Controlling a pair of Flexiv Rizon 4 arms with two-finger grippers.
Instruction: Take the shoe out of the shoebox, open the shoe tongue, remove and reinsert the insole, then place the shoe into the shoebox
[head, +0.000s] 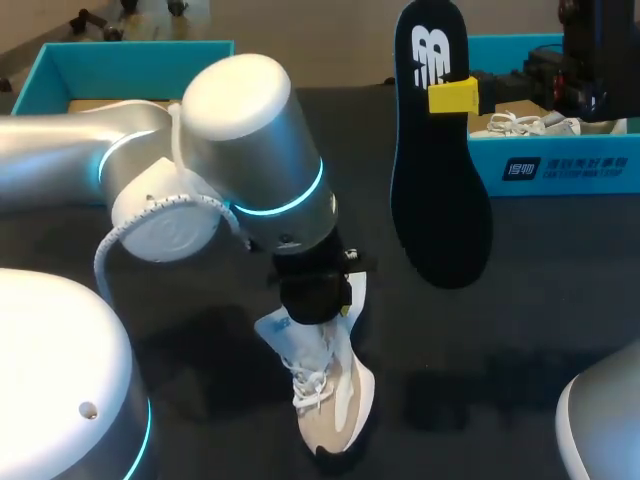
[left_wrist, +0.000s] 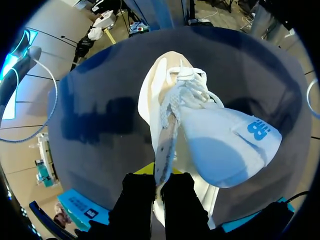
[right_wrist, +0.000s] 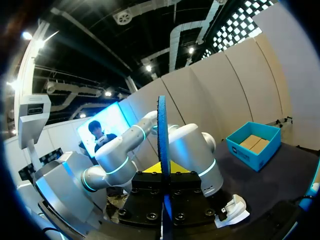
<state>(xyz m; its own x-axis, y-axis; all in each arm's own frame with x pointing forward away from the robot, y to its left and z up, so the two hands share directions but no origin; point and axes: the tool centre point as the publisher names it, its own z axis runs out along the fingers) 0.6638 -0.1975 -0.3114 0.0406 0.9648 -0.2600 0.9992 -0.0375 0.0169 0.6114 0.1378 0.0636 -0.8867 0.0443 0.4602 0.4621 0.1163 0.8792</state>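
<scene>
Though held only by the side edge of its opening, looks to rest on the dark table (head: 540, 330) at the lower middle of the head view, toe toward the bottom edge: pale shoe (head: 332, 400), laces loose, collar hidden under the wrist above it. Gripped there by the left gripper (left_wrist: 159, 176), jaws narrow and closed on the side edge from both sides, as the left wrist view tells. Up at the top middle of the head view, well apart from the shoe, hanging with its broad end down: black insole (head: 440, 200), clamped near its upper end by the right gripper (head: 450, 96), jaws narrow and shut flat on the thin foam; edge-on between the fingers in the right wrist view. Judged step: insole out, reinsertion next. Likely trouble: swinging or peeling out of so small a pinch at one end; folding of the limp free end against the collar if brought down off-line; slipping of the side edge from the left fingers, letting the mouth close or tipping the shoe onto its side; crowding of both wrists over one small opening. Room for moving: broad bare tabletop across the right and lower right of the frame; teal shoebox (head: 560, 165) at the upper right, under and beside the right arm, with something white and laced inside; second teal box (head: 100, 60) at the upper left, behind the bulk of the left arm; toe of the shoe close to the frame's bottom edge.
</scene>
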